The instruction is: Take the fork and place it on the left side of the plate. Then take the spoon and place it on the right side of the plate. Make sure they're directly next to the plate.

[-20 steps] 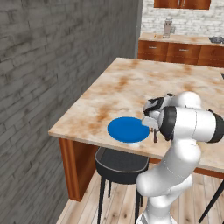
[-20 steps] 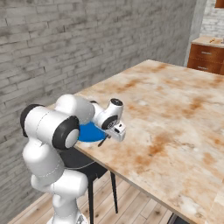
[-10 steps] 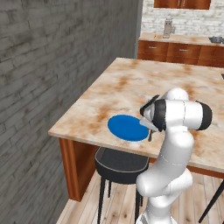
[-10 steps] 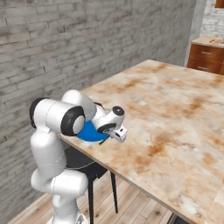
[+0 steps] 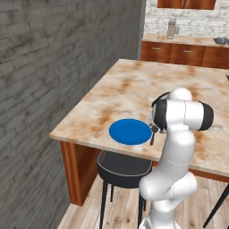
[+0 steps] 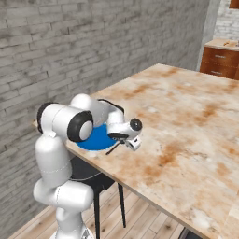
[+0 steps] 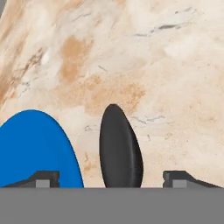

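The blue plate (image 5: pixel 129 132) lies near the front edge of the marble table; it also shows as a blue plate (image 7: pixel 35 148) at the hand view's lower left. A dark spoon (image 7: pixel 120 148) lies flat on the table just right of the plate, with a narrow strip of marble between them. In the left base view the spoon (image 5: pixel 152 137) shows as a thin dark bar by the plate's right rim. My gripper (image 7: pixel 111 179) hovers low over the spoon, open, its fingertips (image 7: pixel 43 178) wide apart on either side and clear of it. The fork is out of view.
A black stool (image 5: pixel 123 167) stands under the table's front edge below the plate. The table (image 6: pixel 186 121) stretches away bare behind and to the right. A grey brick wall (image 5: pixel 44 89) runs along the left. Wooden cabinets (image 5: pixel 188 53) stand far behind.
My gripper has opened and let go of the spoon, which now rests on the table right of the plate. The arm's elbow has swung upward.
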